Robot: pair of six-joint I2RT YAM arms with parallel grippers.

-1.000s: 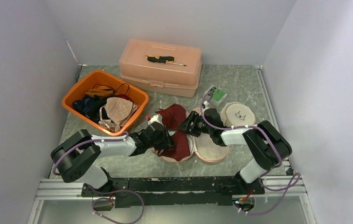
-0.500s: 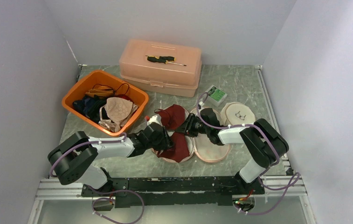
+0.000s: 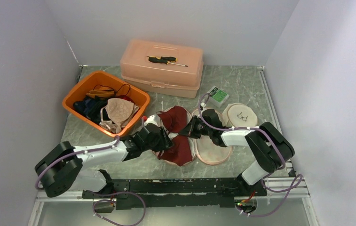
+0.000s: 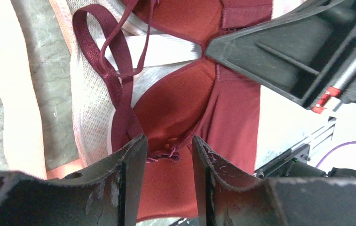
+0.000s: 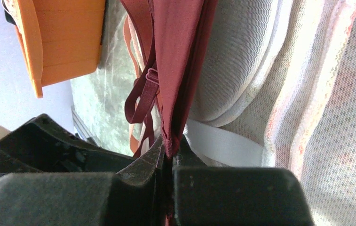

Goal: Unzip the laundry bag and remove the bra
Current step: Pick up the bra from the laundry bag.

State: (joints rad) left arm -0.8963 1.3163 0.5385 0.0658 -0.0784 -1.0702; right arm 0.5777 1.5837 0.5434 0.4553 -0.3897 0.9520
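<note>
Right wrist view: laundry bag open beneath my right tool, clamped on bra; left tool apart; removal pending.

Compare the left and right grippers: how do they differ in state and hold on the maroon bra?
The left gripper has its jaws apart, straddling the maroon bra, seemingly without pinching it; the right gripper has its jaws shut on a fold of it. The left gripper is at the near cup, the right gripper at the bridge between cups. Both sit low over the mesh laundry bag.
</note>
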